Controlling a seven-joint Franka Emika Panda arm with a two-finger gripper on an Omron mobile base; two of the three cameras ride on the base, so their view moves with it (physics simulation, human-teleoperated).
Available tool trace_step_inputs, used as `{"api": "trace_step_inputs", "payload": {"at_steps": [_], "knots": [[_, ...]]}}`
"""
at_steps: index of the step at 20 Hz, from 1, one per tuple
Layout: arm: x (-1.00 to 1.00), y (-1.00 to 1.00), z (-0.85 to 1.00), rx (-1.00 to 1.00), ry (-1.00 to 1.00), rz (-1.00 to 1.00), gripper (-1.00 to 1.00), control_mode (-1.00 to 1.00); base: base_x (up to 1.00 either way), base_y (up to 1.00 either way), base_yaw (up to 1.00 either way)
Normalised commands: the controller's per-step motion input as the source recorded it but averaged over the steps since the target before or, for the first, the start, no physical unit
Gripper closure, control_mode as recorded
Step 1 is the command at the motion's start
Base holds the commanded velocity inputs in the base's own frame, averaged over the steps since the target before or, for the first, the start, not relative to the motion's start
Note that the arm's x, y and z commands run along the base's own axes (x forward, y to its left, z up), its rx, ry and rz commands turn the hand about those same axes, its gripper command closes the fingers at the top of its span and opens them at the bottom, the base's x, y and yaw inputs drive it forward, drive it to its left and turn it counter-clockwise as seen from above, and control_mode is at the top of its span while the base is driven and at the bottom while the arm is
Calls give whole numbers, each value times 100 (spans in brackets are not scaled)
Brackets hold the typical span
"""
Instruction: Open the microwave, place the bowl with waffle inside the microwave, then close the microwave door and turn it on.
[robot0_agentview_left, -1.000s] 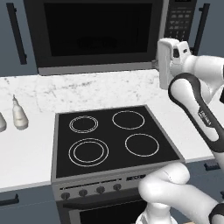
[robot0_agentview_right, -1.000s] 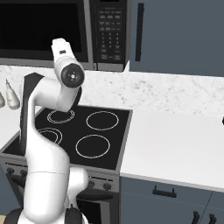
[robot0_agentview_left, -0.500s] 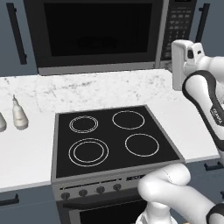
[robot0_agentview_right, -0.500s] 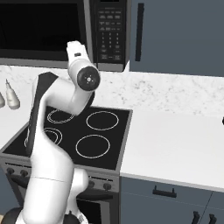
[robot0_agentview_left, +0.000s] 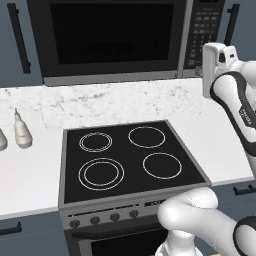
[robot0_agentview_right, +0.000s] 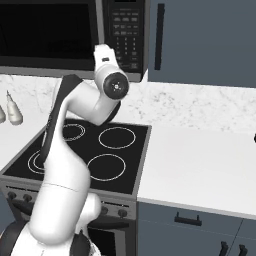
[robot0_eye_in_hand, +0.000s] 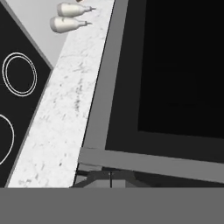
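The microwave (robot0_agentview_left: 112, 40) hangs above the counter with its door (robot0_agentview_right: 45, 30) closed, the dark window unlit. Its keypad strip (robot0_agentview_left: 200, 30) runs down the right side. My white hand (robot0_agentview_left: 216, 65) hovers in front of the microwave's lower right corner, at the left part of the keypad (robot0_agentview_right: 125, 30). In the hand view, my gripper (robot0_eye_in_hand: 109, 178) is shut with nothing in it, its tips close to a corner of the door's grey frame (robot0_eye_in_hand: 144, 159); I cannot tell whether they touch. The bowl and the waffle are out of view.
A black stovetop (robot0_agentview_left: 130, 155) with four white rings sits in the marble counter (robot0_agentview_right: 200, 155). Two white bottles (robot0_agentview_left: 20, 131) stand on the counter at the left. Dark blue cabinet doors with black handles (robot0_agentview_right: 160, 35) flank the microwave.
My hand has swung to the right along the microwave's front, from over the door's right edge to the left part of the keypad. The gripper stays shut.
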Motion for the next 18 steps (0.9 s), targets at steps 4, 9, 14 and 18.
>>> {"api": "trace_step_inputs", "payload": {"at_steps": [4,9,14,18], "knots": [[51,-16,0,8,0,-5,100,-100,0,0,0],[46,-27,0,5,0,-5,100,-100,0,0,0],[40,-11,-5,4,0,-2,100,-100,0,0,0],[46,-4,-3,3,0,-2,100,-100,0,0,0]]}}
